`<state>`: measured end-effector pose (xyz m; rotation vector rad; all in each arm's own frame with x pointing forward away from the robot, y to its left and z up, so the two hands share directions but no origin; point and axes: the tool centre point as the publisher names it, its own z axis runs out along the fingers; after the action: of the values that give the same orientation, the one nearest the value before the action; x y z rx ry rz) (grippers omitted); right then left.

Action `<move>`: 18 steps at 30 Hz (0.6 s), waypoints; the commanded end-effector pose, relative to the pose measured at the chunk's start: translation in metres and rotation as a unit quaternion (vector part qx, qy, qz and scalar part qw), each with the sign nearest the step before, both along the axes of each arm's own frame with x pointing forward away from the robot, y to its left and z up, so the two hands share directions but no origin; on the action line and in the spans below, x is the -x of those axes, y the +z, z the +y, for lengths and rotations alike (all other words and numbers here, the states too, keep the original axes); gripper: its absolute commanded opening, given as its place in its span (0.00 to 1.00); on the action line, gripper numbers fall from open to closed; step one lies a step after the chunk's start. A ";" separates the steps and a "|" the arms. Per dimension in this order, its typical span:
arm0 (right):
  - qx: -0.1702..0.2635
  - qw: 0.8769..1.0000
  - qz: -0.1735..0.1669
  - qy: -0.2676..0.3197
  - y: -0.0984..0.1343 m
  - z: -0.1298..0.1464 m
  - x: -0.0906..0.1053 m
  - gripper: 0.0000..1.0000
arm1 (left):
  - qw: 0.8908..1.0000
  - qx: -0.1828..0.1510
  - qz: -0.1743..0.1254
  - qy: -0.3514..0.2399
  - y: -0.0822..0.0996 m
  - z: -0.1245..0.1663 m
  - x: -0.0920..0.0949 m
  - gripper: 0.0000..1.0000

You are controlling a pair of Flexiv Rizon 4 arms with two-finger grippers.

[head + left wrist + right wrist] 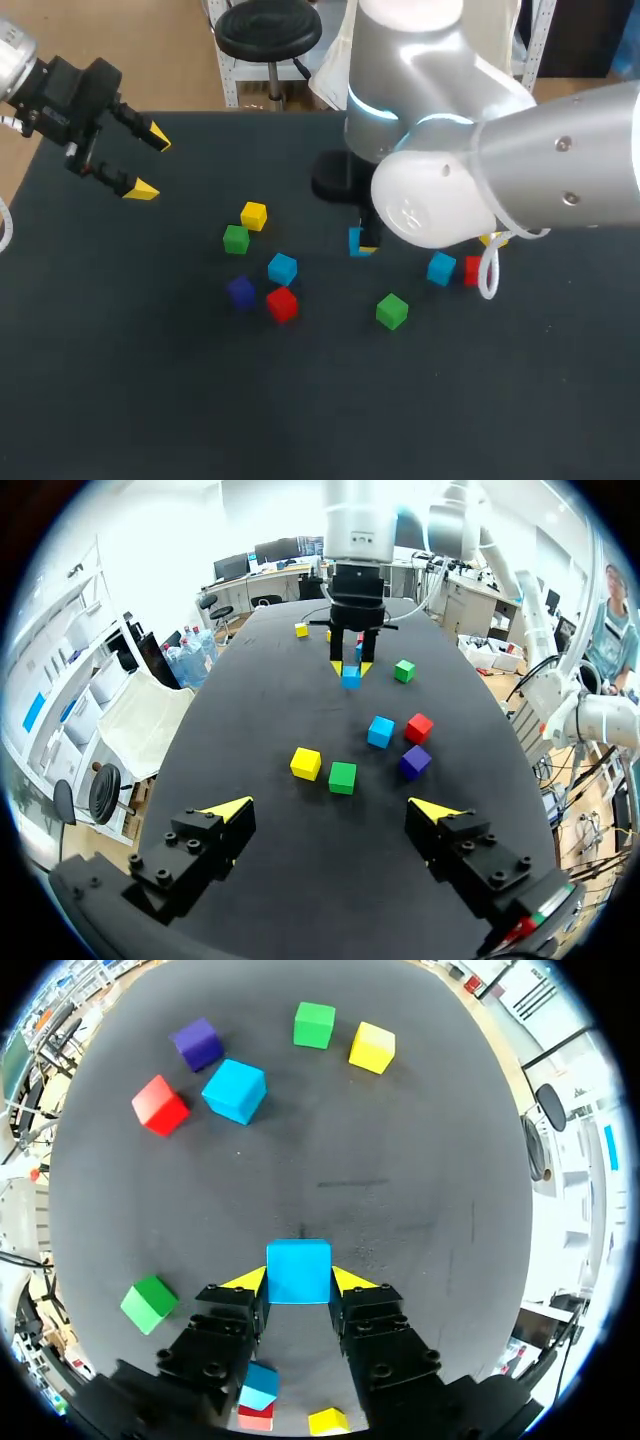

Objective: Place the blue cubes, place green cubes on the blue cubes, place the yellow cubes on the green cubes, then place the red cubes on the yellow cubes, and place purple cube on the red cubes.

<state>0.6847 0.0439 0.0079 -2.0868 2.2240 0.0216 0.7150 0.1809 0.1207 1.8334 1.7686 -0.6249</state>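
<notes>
The blue cube [298,1271] sits between the yellow fingertips of the right gripper [298,1282], which grasps it from two sides near the middle of the black table [150,400]; whether it rests on the surface or hangs just above cannot be told. Ahead of this held cube, toward the left arm's side, five cubes lie in a loose group: a second blue cube [235,1090] nearest, a red cube [160,1104] and a purple cube [197,1043] beside that, and a green cube [314,1024] and a yellow cube [371,1047] farthest. A lone green cube [149,1303] lies near the held cube, beside the right gripper. Behind the held cube, a third blue cube [441,268] lies close to another red cube [472,270]. The left gripper [150,163] hangs released, fingers spread, well apart from the held cube.
</notes>
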 end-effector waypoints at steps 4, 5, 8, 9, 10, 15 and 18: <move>-0.002 1.000 0.007 -0.001 -0.003 0.000 -0.008 0.00 | 1.000 0.000 -0.001 -0.001 -0.001 0.000 -0.001 1.00; -0.002 1.000 0.008 -0.001 -0.003 -0.001 -0.008 0.00 | 1.000 0.000 -0.001 -0.001 -0.001 0.000 -0.001 1.00; -0.003 1.000 0.008 -0.003 -0.005 -0.002 -0.010 0.00 | 1.000 0.000 -0.001 -0.001 -0.001 0.000 -0.001 1.00; -0.004 1.000 0.009 -0.003 -0.006 -0.002 -0.011 0.00 | 1.000 0.000 -0.001 -0.001 -0.001 0.000 -0.001 1.00; -0.005 1.000 0.009 -0.003 -0.007 -0.002 -0.011 0.00 | 1.000 0.000 -0.001 -0.001 -0.001 0.000 -0.001 1.00; -0.005 1.000 0.013 -0.001 -0.009 -0.002 -0.013 0.00 | 1.000 0.000 -0.001 -0.001 -0.001 0.000 -0.001 1.00; -0.006 1.000 0.013 -0.001 -0.009 -0.003 -0.015 0.00 | 1.000 0.000 -0.001 -0.001 -0.001 0.000 -0.001 1.00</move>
<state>0.6959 0.0407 -0.0013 -2.0864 2.2338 0.0541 0.7151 0.1809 0.1207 1.8334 1.7686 -0.6249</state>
